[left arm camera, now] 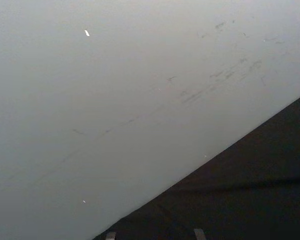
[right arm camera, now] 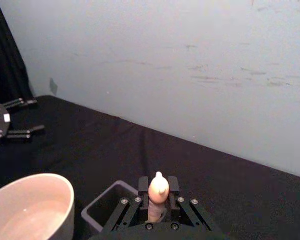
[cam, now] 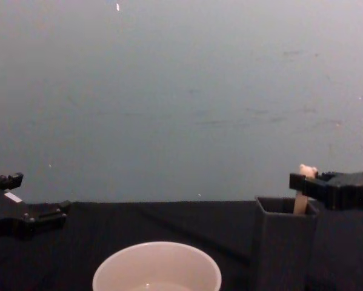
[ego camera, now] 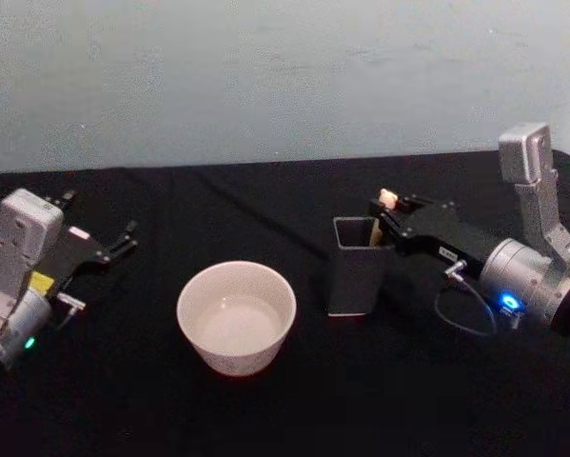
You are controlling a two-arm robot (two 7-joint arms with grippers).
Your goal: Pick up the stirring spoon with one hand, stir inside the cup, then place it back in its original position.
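The stirring spoon (ego camera: 387, 200) stands upright in the dark grey square holder (ego camera: 353, 281), its cream bear-head top poking above the rim; its bowl is hidden inside. My right gripper (ego camera: 384, 217) reaches in from the right and is shut on the spoon's handle (right arm camera: 158, 192) just above the holder (right arm camera: 102, 212). The chest view shows the handle (cam: 300, 204) passing through the right gripper (cam: 302, 183). The off-white cup (ego camera: 235, 317) sits left of the holder, apart from it. My left gripper (ego camera: 99, 217) rests open at the far left.
A black cloth (ego camera: 285, 409) covers the table, which ends at a pale wall (ego camera: 265, 76) behind. There is open room between the cup and the left gripper (cam: 39, 194) and in front of the holder (cam: 281, 248).
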